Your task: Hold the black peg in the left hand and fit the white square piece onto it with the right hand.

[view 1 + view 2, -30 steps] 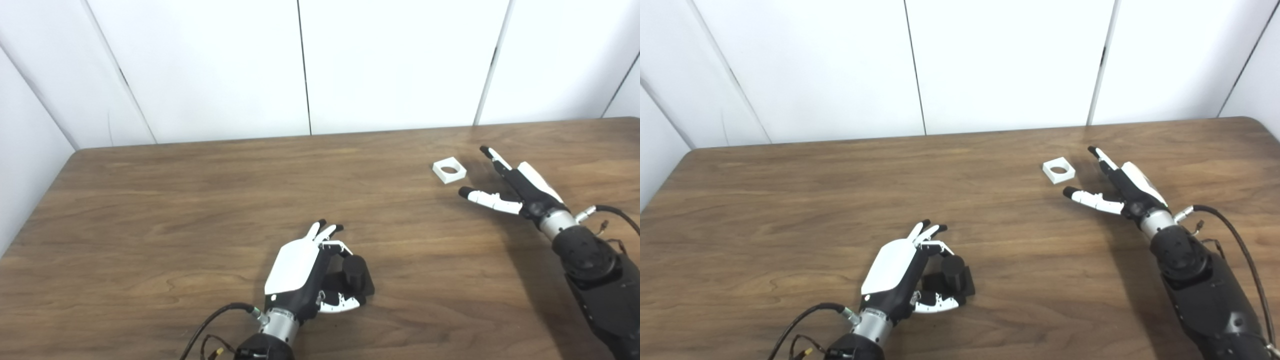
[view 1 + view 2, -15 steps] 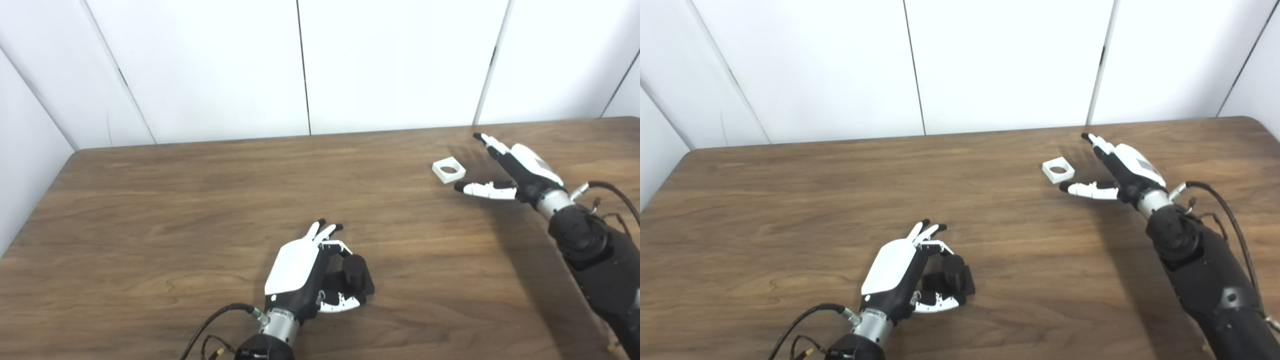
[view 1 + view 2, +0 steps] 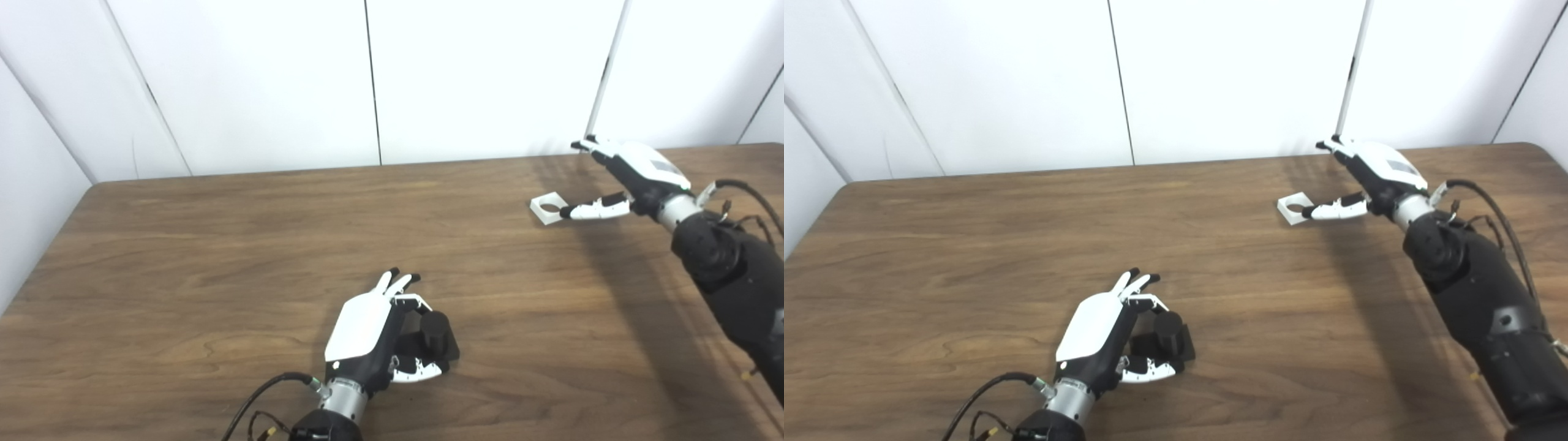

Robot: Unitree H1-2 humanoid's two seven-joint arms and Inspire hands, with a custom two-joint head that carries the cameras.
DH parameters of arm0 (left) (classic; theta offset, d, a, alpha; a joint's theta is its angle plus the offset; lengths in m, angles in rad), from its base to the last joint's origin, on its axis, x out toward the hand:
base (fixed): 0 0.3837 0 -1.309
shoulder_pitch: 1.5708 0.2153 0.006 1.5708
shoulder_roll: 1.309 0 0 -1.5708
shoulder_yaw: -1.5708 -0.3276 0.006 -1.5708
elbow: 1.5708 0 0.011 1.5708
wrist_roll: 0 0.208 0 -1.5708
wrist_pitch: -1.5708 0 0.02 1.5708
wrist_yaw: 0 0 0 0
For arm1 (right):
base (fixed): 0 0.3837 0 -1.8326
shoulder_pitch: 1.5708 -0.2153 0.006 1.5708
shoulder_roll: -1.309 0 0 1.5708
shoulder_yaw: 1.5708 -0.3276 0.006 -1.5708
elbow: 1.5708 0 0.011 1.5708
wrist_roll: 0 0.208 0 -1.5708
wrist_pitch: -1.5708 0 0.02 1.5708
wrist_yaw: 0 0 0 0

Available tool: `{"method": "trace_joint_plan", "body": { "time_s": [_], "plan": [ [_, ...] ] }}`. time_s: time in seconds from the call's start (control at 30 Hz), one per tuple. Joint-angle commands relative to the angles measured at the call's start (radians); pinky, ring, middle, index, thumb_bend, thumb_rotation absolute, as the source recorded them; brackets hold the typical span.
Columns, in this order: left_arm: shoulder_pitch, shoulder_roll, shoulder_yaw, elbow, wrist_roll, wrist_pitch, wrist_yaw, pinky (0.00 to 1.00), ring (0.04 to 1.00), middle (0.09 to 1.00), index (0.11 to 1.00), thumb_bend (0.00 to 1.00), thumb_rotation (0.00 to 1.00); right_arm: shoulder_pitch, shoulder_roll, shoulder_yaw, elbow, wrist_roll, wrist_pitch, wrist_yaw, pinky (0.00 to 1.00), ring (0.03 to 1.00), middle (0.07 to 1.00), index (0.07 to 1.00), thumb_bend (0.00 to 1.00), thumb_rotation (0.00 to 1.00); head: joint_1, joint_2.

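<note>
Wood-grain brown covered the table [image 3: 184,245], which ran back to white wall panels [image 3: 478,73]. Near the front edge, left of centre, the left hand [image 3: 373,334] lay with its fingers curled around the black peg [image 3: 436,331], whose square base sat on the table. Toward the back edge, right of centre, lay the white square piece [image 3: 548,208], flat, its round hole facing up. The right hand [image 3: 618,177] hung spread above it, holding nothing, its thumb tip just at the piece's right edge. Loose cables [image 3: 1488,202] trailed from both wrists. No writing could be read anywhere.
</note>
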Motion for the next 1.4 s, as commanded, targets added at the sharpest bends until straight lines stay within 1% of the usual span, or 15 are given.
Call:
{"method": "trace_joint_plan", "body": {
  "time_s": [0.0, 0.33, 0.57, 0.77, 0.9, 1.07, 1.23, 1.37],
  "plan": [
    [0.001, 0.005, -0.003, 0.025, 0.025, 0.008, -0.004, 0.93, 1.000, 0.925, 0.492, 0.52, 0.07, -0.081, -0.030, 0.007, 0.009, -0.014, -0.037, -0.002, 1.00, 1.000, 1.000, 0.900, 0.78, 0.42, 0.001, 0.000],
    [0.002, 0.000, -0.009, 0.017, 0.030, 0.018, -0.010, 0.92, 1.000, 0.926, 0.492, 0.52, 0.07, -0.151, -0.049, 0.074, 0.067, -0.073, -0.042, 0.043, 1.00, 1.000, 1.000, 0.891, 0.79, 0.44, 0.000, 0.007],
    [0.003, -0.002, -0.009, 0.018, 0.026, 0.017, -0.003, 0.92, 1.000, 0.925, 0.492, 0.52, 0.07, -0.183, -0.056, 0.110, 0.083, -0.105, -0.035, 0.083, 1.00, 1.000, 1.000, 0.825, 0.82, 0.39, 0.000, 0.009],
    [0.002, -0.002, -0.009, 0.018, 0.027, 0.020, -0.005, 0.92, 1.000, 0.926, 0.492, 0.52, 0.07, -0.207, -0.057, 0.135, 0.097, -0.125, -0.043, 0.105, 1.00, 1.000, 1.000, 0.815, 0.84, 0.34, -0.002, 0.012],
    [0.002, -0.006, -0.009, 0.015, 0.023, 0.022, -0.008, 0.92, 1.000, 0.928, 0.492, 0.52, 0.07, -0.229, -0.054, 0.153, 0.119, -0.142, -0.063, 0.110, 1.00, 1.000, 1.000, 0.795, 0.86, 0.31, 0.003, 0.014],
    [0.005, -0.010, -0.008, 0.014, 0.021, 0.022, -0.003, 0.93, 1.000, 0.928, 0.492, 0.52, 0.07, -0.262, -0.053, 0.168, 0.143, -0.151, -0.079, 0.130, 1.00, 1.000, 1.000, 0.769, 0.87, 0.30, 0.003, 0.015],
    [0.004, -0.009, -0.011, 0.018, 0.028, 0.020, 0.000, 0.93, 1.000, 0.927, 0.492, 0.52, 0.07, -0.292, -0.052, 0.189, 0.156, -0.162, -0.090, 0.151, 1.00, 1.000, 1.000, 0.770, 0.85, 0.29, 0.002, 0.017],
    [0.005, -0.016, -0.015, 0.020, 0.036, 0.027, 0.001, 0.93, 1.000, 0.926, 0.492, 0.52, 0.07, -0.308, -0.039, 0.199, 0.180, -0.167, -0.100, 0.151, 1.00, 1.000, 1.000, 0.770, 0.85, 0.29, 0.005, 0.017]
  ]
}}
